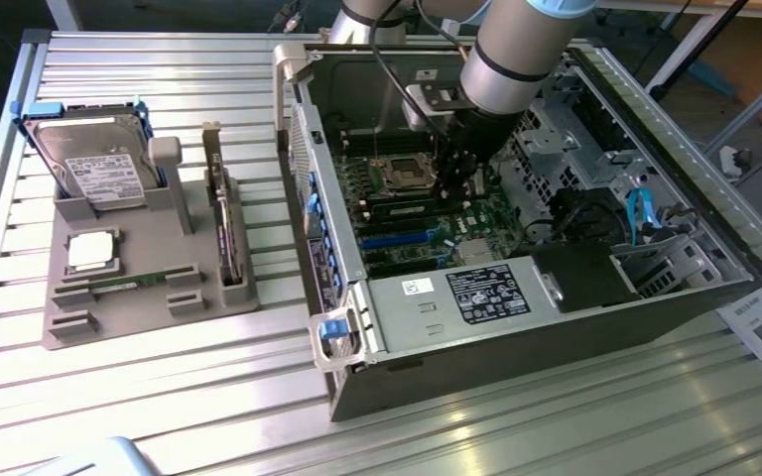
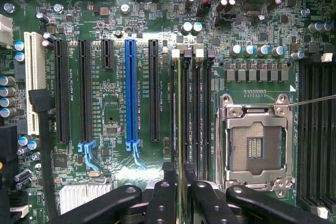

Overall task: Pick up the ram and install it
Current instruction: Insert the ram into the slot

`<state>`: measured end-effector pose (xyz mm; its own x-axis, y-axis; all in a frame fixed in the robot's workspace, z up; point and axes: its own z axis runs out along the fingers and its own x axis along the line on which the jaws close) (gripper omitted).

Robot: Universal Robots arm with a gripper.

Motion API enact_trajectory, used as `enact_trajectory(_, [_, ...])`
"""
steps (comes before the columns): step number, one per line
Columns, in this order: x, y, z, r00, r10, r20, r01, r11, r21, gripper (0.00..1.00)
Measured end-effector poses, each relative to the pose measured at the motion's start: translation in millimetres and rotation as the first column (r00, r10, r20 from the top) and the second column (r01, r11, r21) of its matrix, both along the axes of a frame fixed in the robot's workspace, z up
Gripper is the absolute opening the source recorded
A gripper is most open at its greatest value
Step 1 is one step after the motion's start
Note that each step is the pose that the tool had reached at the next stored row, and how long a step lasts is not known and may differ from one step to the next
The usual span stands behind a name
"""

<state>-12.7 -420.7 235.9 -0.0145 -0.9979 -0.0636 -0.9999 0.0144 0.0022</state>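
The ram (image 2: 179, 108) is held edge-on between the fingers of the gripper (image 2: 179, 174), directly over the memory slots (image 2: 197, 114) of the motherboard (image 2: 115, 124), inside the opened case (image 1: 514, 347). The processor socket (image 2: 255, 142) is set just beside the gripper on one side of those slots, and the long expansion slots (image 2: 131, 93) are ranged on the other side. The case is laid on the table (image 1: 156, 397). Well apart from the gripper, towards the exterior view's left and outside the case, a holder (image 1: 143, 248) is placed on the table; a hard drive (image 1: 96, 169) is stood in its far end, and a processor chip (image 1: 92, 250) is laid on it nearer the camera.
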Motion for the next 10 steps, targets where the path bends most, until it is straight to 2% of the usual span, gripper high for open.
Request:
enact_trajectory(5, [0.0,0.0,4.2,1.0000,0.000,0.0000,0.000,1.0000,-0.0030,0.19])
enact_trajectory(10, [0.0,0.0,17.0,1.0000,0.000,-0.0004,0.000,1.0000,-0.0061,0.19])
